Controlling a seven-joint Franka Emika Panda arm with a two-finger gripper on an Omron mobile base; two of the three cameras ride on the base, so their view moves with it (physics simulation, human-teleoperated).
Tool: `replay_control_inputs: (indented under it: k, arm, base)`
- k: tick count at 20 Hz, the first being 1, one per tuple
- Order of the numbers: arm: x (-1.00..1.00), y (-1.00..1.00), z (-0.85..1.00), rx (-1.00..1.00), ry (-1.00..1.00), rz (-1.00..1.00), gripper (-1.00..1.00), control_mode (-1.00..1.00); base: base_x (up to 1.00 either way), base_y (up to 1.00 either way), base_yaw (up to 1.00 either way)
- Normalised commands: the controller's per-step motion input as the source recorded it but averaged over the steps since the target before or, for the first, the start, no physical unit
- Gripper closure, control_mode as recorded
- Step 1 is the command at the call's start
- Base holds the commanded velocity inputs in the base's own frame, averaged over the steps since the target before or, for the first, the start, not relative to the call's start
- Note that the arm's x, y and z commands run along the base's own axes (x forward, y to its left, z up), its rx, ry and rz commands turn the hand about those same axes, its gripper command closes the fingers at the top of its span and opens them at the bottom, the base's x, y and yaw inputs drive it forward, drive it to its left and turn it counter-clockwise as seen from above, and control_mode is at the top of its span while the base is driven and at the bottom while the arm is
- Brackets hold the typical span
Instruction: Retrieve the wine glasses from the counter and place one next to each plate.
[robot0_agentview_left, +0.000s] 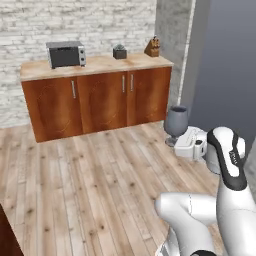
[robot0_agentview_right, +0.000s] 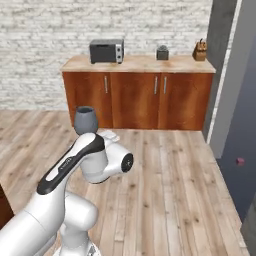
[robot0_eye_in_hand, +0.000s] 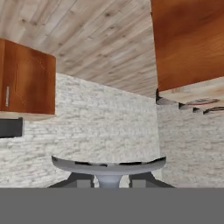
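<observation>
- Smoky-grey translucent wine glass (robot0_agentview_left: 176, 122), with a rounded bowl, thin stem and round foot, stands upright above the white hand; the two-finger gripper (robot0_eye_in_hand: 108, 180) is closed on its stem, the dark fingertips (robot0_eye_in_hand: 75, 180) just beside the stem under the foot's disc in the hand view.
- White glossy arm links with dark joints curve up from the base, carrying the glass in the air well above the floor.
- Pale wooden plank floor (robot0_agentview_left: 90, 175), grainy and knotted, spreads under the arm.
- Far across it stands a beige stone counter (robot0_agentview_left: 100, 64) over reddish-brown wood cabinets (robot0_agentview_left: 100, 102) with slim steel bar handles.
- On that counter sit a boxy grey toaster oven (robot0_agentview_left: 66, 54) at the left, a small dark pot (robot0_agentview_left: 119, 52) in the middle and a brown knife block (robot0_agentview_left: 152, 47) at the right.
- Whitewashed brick wall (robot0_agentview_left: 75, 22) rises behind; a flat grey panel (robot0_agentview_left: 225, 70) fills the right.
- Glass and counter are well apart.
</observation>
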Motion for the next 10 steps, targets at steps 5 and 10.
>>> replay_control_inputs:
  k: [5,10]
  arm:
    - [0.00,0.00,0.00,0.00,0.00,0.00,1.00,1.00]
    - [0.00,0.00,0.00,0.00,0.00,0.00,1.00,1.00]
  base:
    - [0.92,0.10,0.57]
    - [0.67,0.00,0.69]
